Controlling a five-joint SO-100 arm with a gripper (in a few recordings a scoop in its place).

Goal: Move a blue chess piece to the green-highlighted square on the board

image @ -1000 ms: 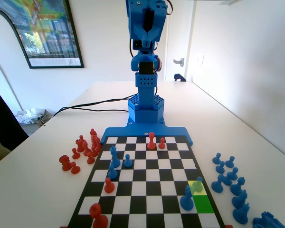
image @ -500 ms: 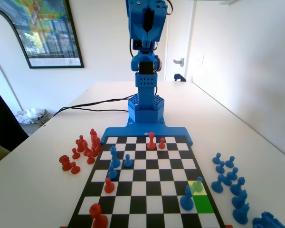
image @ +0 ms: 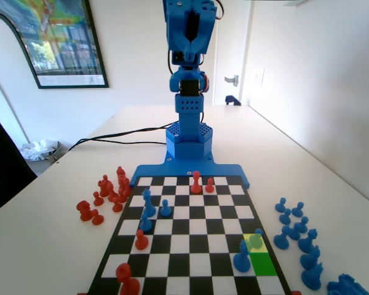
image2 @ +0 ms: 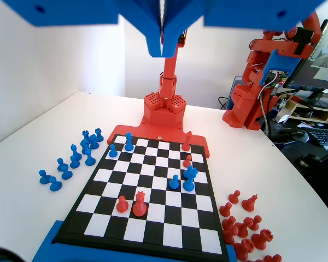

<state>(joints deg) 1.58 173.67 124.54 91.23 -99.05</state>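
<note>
The small blue plastic pawn [image: 257, 238] is standing on the yellow-tinted square, beside the bright green-highlighted square [image: 262, 263]. Light, rigid, probably slippery: grip beneath the round head. The claw [image2: 163, 49] is hanging closed, empty.

The claw [image2: 163, 52] is cut off by the wrist view's top edge.

change: dark shape at fixed view's left edge shifted | pieces: unmoved
</note>
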